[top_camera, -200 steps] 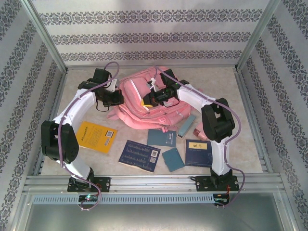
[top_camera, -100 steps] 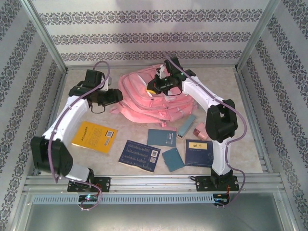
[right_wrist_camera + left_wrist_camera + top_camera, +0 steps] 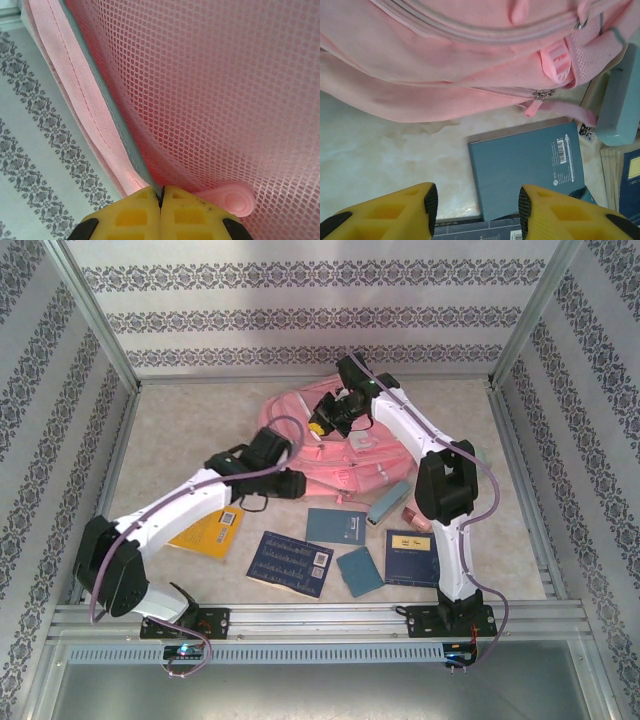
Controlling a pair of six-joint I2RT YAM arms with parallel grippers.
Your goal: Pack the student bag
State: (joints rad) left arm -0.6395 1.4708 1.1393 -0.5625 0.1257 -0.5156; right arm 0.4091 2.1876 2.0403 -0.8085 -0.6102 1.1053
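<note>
Top external view puts the student bag (image 3: 345, 455) in the upper middle of the frame, its far edge near the back wall and its near edge just above a row of books. My left gripper (image 3: 292, 483) hangs at the bag's lower left edge. In the left wrist view its jaws stand partly apart with nothing between them, and beyond the gap I see bare table (image 3: 380, 155) and the left edge of a teal notebook (image 3: 525, 165). The bag's bulging lower seam crosses the upper half of that frame, and a grey-blue pencil case (image 3: 620, 95) lies at the right edge. My right gripper (image 3: 322, 424) sits on the bag toward its upper edge. In the right wrist view its yellow fingers (image 3: 135, 215) are pressed fully together on the bag's piped hem, with pink mesh to the right and a round pink zip pull (image 3: 235, 197) just beside them. For free room I have bare tabletop in the upper left of the top view, between bag and left wall. The lower middle is crowded: a yellow book (image 3: 195, 530) partly under my left arm, a dark blue book (image 3: 290, 562), and more books close together to its right.
</note>
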